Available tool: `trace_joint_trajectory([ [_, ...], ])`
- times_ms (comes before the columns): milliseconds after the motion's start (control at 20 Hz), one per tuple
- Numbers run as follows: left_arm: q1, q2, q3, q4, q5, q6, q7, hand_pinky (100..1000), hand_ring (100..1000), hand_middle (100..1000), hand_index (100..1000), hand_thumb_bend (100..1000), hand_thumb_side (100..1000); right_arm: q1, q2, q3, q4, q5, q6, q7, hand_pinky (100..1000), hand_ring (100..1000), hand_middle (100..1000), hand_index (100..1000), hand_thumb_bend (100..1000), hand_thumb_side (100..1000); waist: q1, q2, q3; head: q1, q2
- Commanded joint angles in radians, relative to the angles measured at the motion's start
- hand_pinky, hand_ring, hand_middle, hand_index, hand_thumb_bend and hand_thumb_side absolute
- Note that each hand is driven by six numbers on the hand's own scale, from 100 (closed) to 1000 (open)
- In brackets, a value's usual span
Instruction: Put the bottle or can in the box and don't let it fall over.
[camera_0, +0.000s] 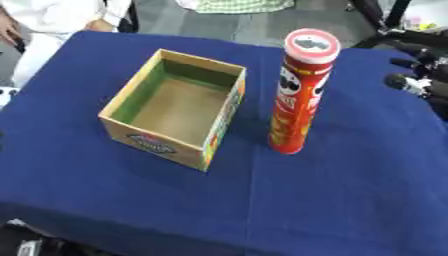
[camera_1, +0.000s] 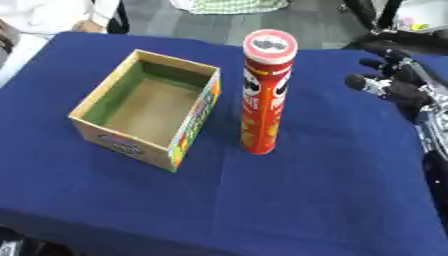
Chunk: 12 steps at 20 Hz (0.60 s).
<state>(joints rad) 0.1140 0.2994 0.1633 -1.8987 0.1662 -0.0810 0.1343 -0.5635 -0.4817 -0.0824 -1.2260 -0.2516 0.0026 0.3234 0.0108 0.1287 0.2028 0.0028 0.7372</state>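
Observation:
A tall red crisp can with a clear lid stands upright on the blue tablecloth, just right of an open cardboard box. The box is empty, with green inner walls and a printed front. My right hand hovers at the right edge, to the right of the can's upper part and apart from it, its black fingers spread and relaxed. Nothing is in that hand. My left hand shows in neither view.
The cloth-covered table ends near the bottom of both views. A person in white sits at the far left corner. Dark equipment and cables lie beyond the table's far right edge.

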Motion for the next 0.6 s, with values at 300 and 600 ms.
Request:
trace_joint_trajectory([
  [300, -0.006, 0.029, 0.0, -0.013, 0.0, -0.002, -0.005, 967, 911, 913, 917, 111, 736, -0.019, -0.037, 0.034, -0.043, 0.0, 0.014, 0.015, 880, 964, 1000, 821, 862, 256, -0.001, -0.014, 0.002, 0.006, -0.008],
  [600, -0.007, 0.029, -0.001, -0.012, 0.001, -0.001, -0.007, 967, 913, 913, 917, 111, 736, -0.03, -0.021, 0.061, -0.058, 0.007, 0.02, 0.016, 879, 963, 1000, 836, 868, 261, 0.0, -0.013, 0.004, 0.002, -0.011],
])
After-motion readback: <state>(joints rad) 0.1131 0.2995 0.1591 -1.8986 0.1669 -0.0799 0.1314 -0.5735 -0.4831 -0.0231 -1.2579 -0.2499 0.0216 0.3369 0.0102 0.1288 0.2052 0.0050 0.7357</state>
